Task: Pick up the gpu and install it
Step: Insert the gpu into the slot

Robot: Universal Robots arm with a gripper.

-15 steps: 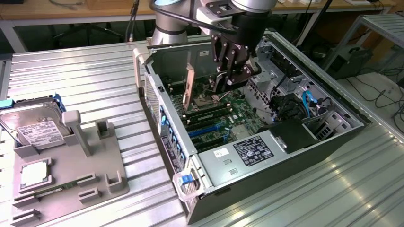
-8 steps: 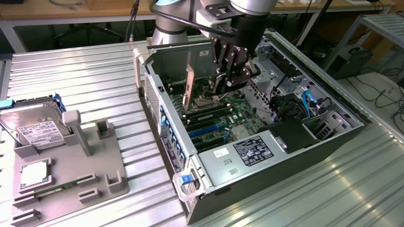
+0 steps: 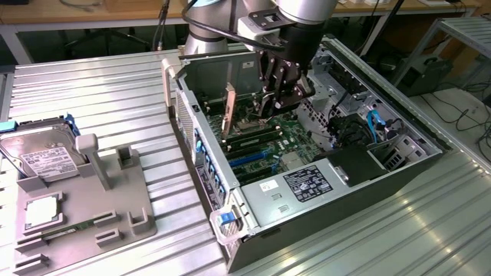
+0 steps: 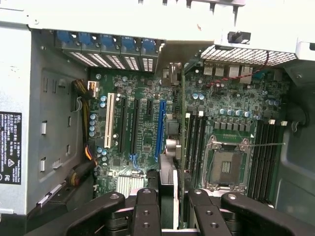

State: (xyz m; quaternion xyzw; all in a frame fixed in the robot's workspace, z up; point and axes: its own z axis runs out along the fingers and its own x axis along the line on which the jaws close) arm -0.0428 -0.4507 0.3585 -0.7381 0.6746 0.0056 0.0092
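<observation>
The open computer case (image 3: 207, 172) lies on its side on the metal table. My gripper (image 3: 277, 106) reaches down into it, over the green motherboard (image 4: 145, 123). In the wrist view the gpu (image 4: 168, 179) stands on edge between my black fingers (image 4: 146, 209), with its dark fan side beside the long blue slot (image 4: 160, 128). Its thin edge runs towards the case's rear openings. The gripper (image 4: 172, 199) is shut on the gpu. In the exterior view the gpu's pale bracket end (image 3: 229, 112) stands upright near the case's rear wall. Whether the card's lower edge sits in a slot is hidden.
A grey holder (image 3: 107, 190) at the exterior view's left carries a silver hard drive (image 3: 42, 152), a square chip (image 3: 42, 210) and a green memory stick (image 3: 65, 233). Inside the case are the power supply (image 3: 307, 184), the bare processor socket (image 4: 224, 167), memory slots (image 4: 263, 157) and cables (image 3: 373, 123).
</observation>
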